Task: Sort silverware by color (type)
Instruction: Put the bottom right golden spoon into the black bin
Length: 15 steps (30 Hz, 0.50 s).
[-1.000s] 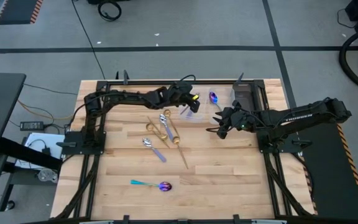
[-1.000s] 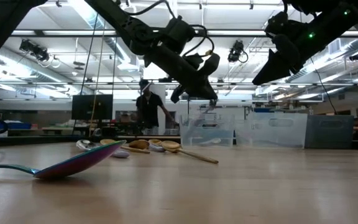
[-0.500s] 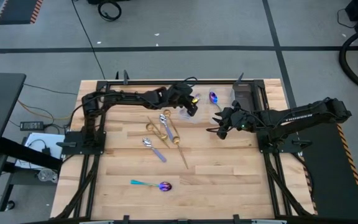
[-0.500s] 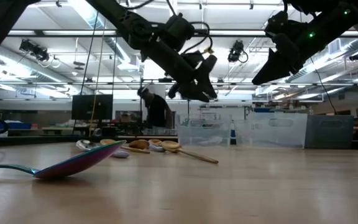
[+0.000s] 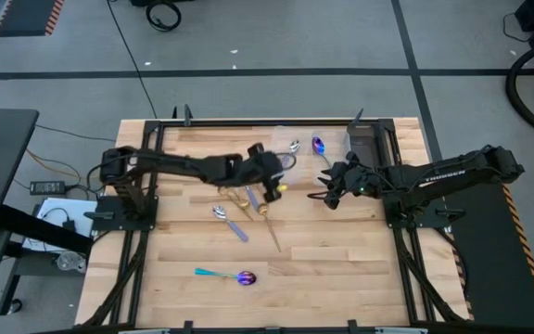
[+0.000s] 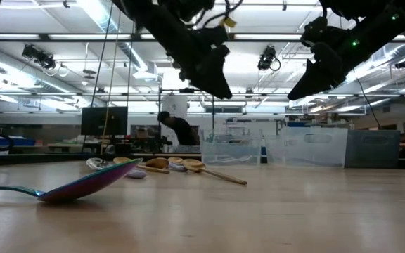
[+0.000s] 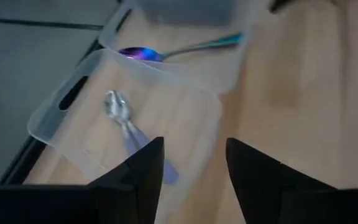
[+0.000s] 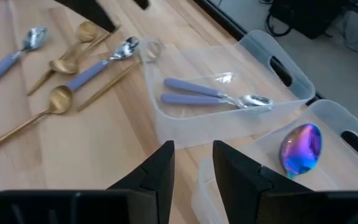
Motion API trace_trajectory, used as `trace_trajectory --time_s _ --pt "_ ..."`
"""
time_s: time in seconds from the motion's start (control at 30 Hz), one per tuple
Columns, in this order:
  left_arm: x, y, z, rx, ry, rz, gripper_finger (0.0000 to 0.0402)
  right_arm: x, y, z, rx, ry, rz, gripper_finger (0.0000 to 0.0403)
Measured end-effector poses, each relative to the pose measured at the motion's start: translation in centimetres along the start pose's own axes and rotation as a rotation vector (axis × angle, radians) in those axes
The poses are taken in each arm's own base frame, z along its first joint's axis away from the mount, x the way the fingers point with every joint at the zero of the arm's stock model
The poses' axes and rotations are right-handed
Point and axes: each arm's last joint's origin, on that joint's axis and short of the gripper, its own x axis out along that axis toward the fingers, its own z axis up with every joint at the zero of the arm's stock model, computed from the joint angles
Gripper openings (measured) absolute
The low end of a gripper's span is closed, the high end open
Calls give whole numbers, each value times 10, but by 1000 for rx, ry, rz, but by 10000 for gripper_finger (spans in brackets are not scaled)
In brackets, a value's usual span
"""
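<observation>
Wood-plank desk (image 5: pixel 341 269) under a bright lab ceiling, a person in dark clothes (image 6: pixel 178 130) far back in the low view. Left claw (image 5: pixel 272 183) hangs above the middle pile of silverware, fingers (image 7: pixel 145 168) spread apart, nothing between them — released. Its wrist view looks at a clear tray (image 7: pixel 73 93) with silver, lavender-handled spoons (image 7: pixel 126 127) inside. Beside it, another clear tray (image 8: pixel 347 134) holds an iridescent purple-blue spoon (image 7: pixel 145 54). Right claw (image 5: pixel 327 192) hovers just beside those trays near the desk's far right part, fingers (image 8: pixel 157 168) a little apart, gripping nothing. Right wrist view shows two lavender handles (image 8: pixel 194 93) lying side by side in the first tray. Loose on the desk between the arms — gold spoons (image 8: pixel 61 99) and silver lavender-handled spoons (image 8: pixel 98 62) in a jumble, plus a thin gold utensil (image 5: pixel 273 234). One more iridescent spoon with teal handle (image 5: pixel 230 276) lies alone near the desk's front edge, well apart from the rest.
</observation>
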Motion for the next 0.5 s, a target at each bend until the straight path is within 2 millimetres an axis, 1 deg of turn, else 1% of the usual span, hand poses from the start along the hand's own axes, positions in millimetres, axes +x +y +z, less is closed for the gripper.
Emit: trace_trajectory --time_s 0.03,0.1,0.27,0.37,0.5 --pt "-3 -6 -3 22 7 -11 177 0 1 0 0 -3 5 119" --pt "-9 -17 -17 73 68 -35 176 -1 2 1 2 -14 23 119" --pt "-20 -41 -34 129 148 -85 176 -2 6 3 -1 -25 95 119" --pt "-25 -49 -41 140 195 -100 176 -2 7 3 -3 -24 103 119" --pt "-28 -54 -45 158 234 -147 176 -2 7 3 -1 -29 104 119"
